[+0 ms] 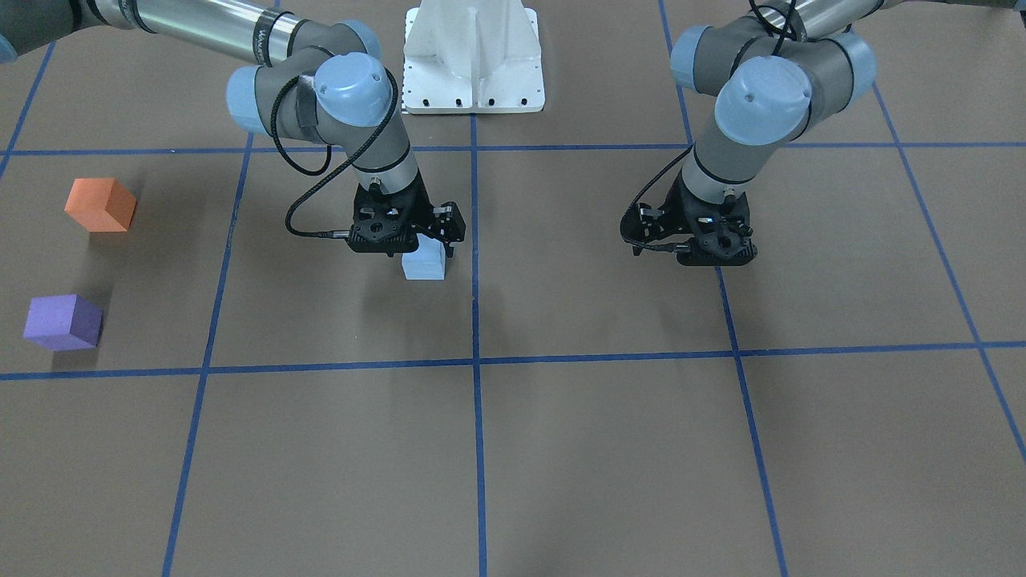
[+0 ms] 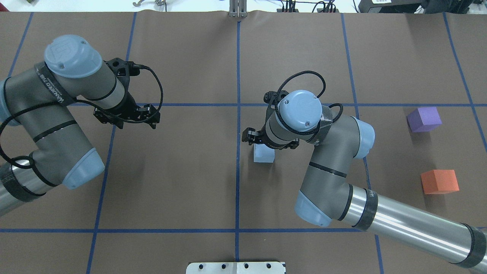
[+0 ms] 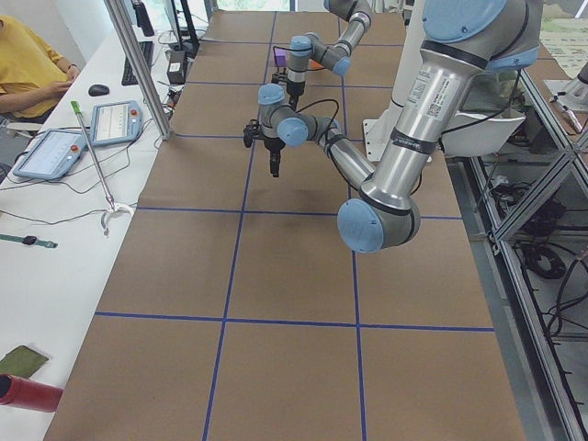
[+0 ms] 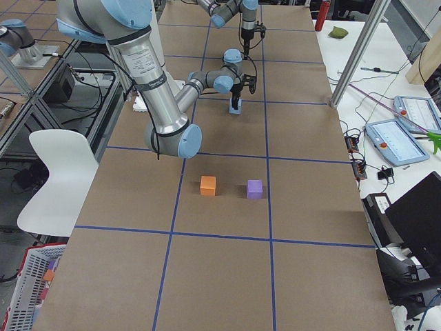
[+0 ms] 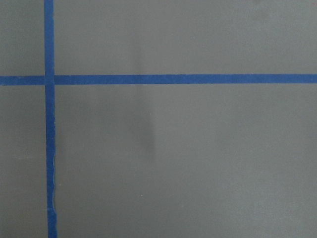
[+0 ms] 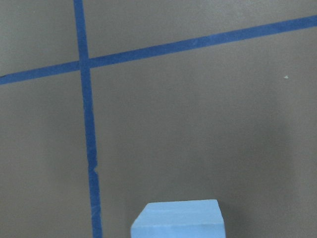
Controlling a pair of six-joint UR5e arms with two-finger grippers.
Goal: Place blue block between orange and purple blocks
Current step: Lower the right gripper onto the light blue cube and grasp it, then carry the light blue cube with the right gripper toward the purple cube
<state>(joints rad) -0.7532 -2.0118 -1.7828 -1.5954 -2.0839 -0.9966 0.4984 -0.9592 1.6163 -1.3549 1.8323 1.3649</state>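
The light blue block (image 1: 423, 261) rests on the brown table near the middle grid line. It also shows in the overhead view (image 2: 263, 154) and at the bottom edge of the right wrist view (image 6: 176, 219). My right gripper (image 1: 425, 250) stands straight over it, a dark finger (image 1: 451, 247) against its side, but it is wide open. The orange block (image 1: 99, 205) and the purple block (image 1: 62, 322) sit apart at the table's end on my right. My left gripper (image 1: 716, 255) hangs over bare table; its fingers are wide open.
Blue tape lines (image 1: 474, 361) divide the brown table into squares. The white robot base (image 1: 473, 56) stands at the table's edge between the arms. In the overhead view the gap between the orange block (image 2: 439, 181) and the purple block (image 2: 424, 119) is bare table.
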